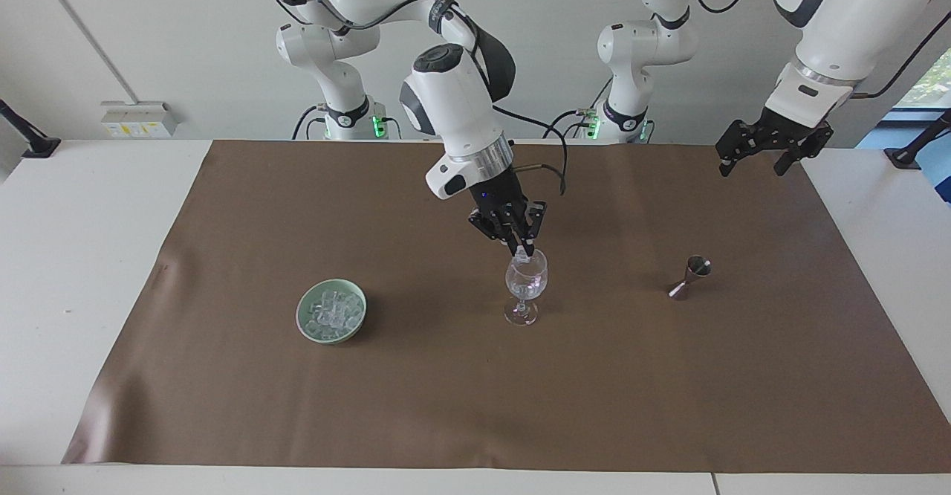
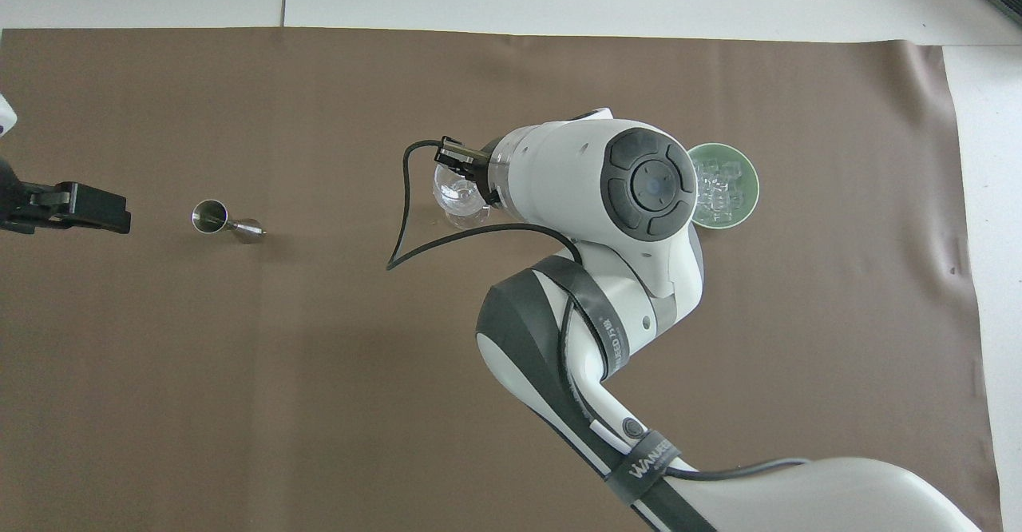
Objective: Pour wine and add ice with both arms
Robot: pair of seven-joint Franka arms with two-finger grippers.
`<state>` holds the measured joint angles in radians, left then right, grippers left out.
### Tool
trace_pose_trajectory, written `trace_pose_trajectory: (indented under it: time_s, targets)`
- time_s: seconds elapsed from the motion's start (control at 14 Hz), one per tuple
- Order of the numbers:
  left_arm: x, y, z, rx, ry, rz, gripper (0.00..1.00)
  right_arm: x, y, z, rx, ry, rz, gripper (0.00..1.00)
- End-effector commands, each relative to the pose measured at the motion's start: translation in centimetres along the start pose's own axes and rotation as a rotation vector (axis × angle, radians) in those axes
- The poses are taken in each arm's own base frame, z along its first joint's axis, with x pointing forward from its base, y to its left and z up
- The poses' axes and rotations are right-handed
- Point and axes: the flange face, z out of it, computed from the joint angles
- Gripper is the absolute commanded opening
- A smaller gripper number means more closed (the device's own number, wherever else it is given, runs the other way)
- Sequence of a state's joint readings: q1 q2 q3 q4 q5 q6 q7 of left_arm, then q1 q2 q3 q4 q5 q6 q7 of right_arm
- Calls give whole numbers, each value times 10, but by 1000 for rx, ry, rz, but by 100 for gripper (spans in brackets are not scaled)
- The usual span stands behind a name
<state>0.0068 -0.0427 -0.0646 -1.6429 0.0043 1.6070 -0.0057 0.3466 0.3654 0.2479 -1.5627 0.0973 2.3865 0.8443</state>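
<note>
Right gripper (image 1: 526,251) poised just over the mouth of the stemmed glass (image 1: 526,285), fingertips pinched together on a small clear ice cube (image 1: 524,256). To do this well, I'd judge: stay centred over the rim, release low so the cube drops without knocking thin glass or tipping the narrow foot. Toward the right arm's end from the gripper, a pale green bowl (image 1: 304,320) holds more glassy ice (image 1: 332,311). Toward the left arm's end, a small metal jigger (image 1: 689,276), double-coned and shiny. Left gripper (image 1: 750,162) waits, jaws spread and empty, above the matte brown mat (image 1: 475,406).
</note>
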Motion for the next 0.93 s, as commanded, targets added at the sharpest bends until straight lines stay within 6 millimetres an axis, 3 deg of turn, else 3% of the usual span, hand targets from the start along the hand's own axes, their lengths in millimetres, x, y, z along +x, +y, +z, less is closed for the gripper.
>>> trace_pose_trajectory:
  time_s: [0.0,0.07,0.21,0.29,0.79,0.86]
  targets:
    - [-6,0,-4,15,4,13,100,0,-3,6,32,8,26,0]
    - [-7,-1,-6,11,4,10,100,1,-2,8,32,8,30,0]
    - [-11,-1,-35,11,59,6,100,0,-3,9,35,7,25,0]
    - [-13,-1,-40,11,65,6,100,-3,-4,12,33,4,25,0]
    - [-18,-2,-38,8,41,1,100,-10,-6,20,27,-14,24,0]
    - [-18,-2,-38,5,41,1,100,-10,-6,20,27,-14,24,6]
